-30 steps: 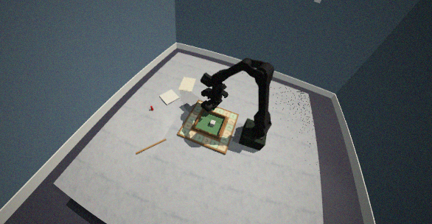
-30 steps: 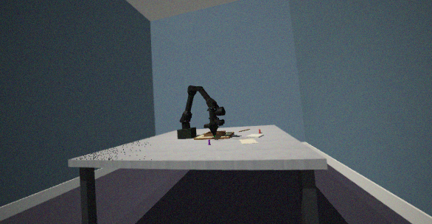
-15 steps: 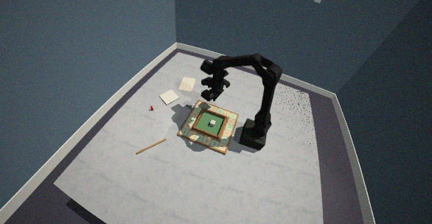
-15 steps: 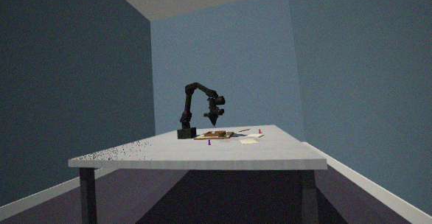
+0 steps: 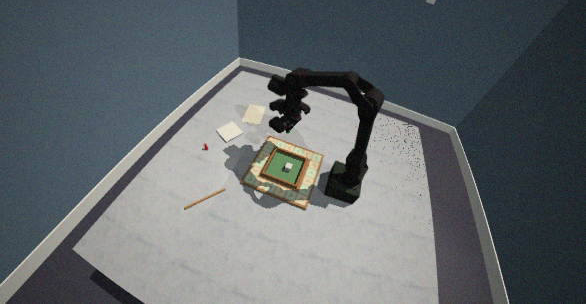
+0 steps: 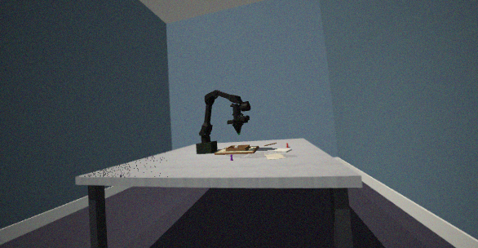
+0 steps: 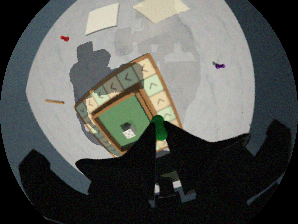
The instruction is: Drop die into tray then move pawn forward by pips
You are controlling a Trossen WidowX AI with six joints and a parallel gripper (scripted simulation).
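Note:
My gripper (image 5: 288,129) (image 6: 239,132) (image 7: 158,125) is shut on the green pawn (image 7: 160,131), which shows between the fingertips in the wrist view. Both are held in the air, well above the board (image 5: 311,186) (image 6: 234,153) (image 7: 153,85) in the exterior view. The board has a ring of arrowed squares around the dice tray (image 5: 304,174) (image 6: 237,148). The white die (image 5: 289,165) (image 7: 129,133) rests on the tray's green floor. Dark pips show on its top, too blurred to count surely. The fingers hide part of the board in the wrist view.
A red piece (image 5: 205,147) (image 6: 287,145) (image 7: 64,38) and a thin wooden stick (image 5: 205,199) (image 7: 54,101) lie beyond the board. A purple piece (image 6: 232,157) (image 7: 219,65) is on the opposite side. Two pale sheets, one whitish (image 5: 230,131) and one cream (image 5: 254,114), lie near the board.

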